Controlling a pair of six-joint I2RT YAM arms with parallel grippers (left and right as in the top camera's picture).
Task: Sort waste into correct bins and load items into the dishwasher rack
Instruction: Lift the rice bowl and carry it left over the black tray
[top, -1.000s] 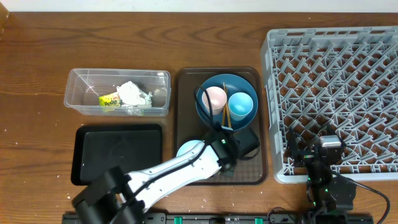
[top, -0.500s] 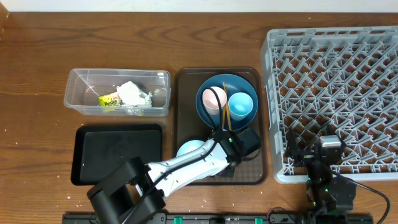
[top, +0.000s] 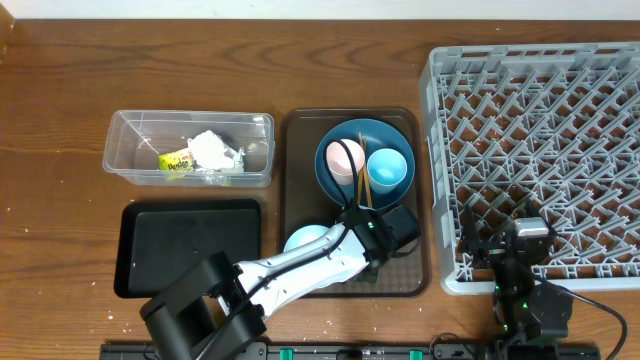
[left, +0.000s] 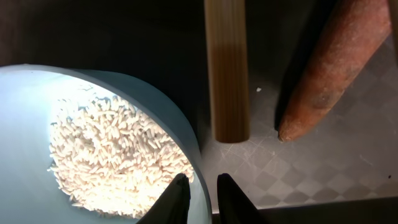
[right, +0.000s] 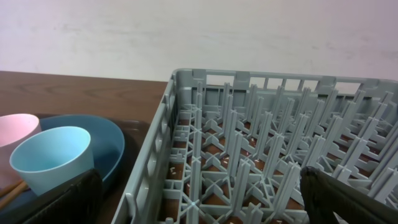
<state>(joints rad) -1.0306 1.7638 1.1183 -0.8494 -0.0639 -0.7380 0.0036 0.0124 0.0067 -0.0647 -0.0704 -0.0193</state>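
The light-blue bowl (left: 37, 124) holds white rice (left: 112, 155) and sits at the front of the brown tray. My left gripper (left: 198, 199) straddles its right rim, one finger inside and one outside, closing on it. Beside the bowl lie a wooden chopstick (left: 227, 68) and an orange carrot (left: 336, 68). From overhead, the left gripper (top: 338, 232) reaches the bowl (top: 303, 240) under the arm. The dark-blue plate (top: 370, 132) carries the pink cup (top: 343, 158), the blue cup (top: 388, 170) and the chopsticks (top: 364, 182). My right gripper (top: 510, 245) stands open over the front edge of the grey rack (top: 540, 130).
The clear tub (top: 130, 150) at the back left contains the white tissue (top: 210, 150) and the yellow-green wrapper (top: 176, 162). The black tray (top: 190, 250) lies in front of it. The brown tray (top: 300, 150) sits between the bins and the rack.
The left arm came down slightly and its jaws are closing on the bowl's rim. The right arm has not moved.
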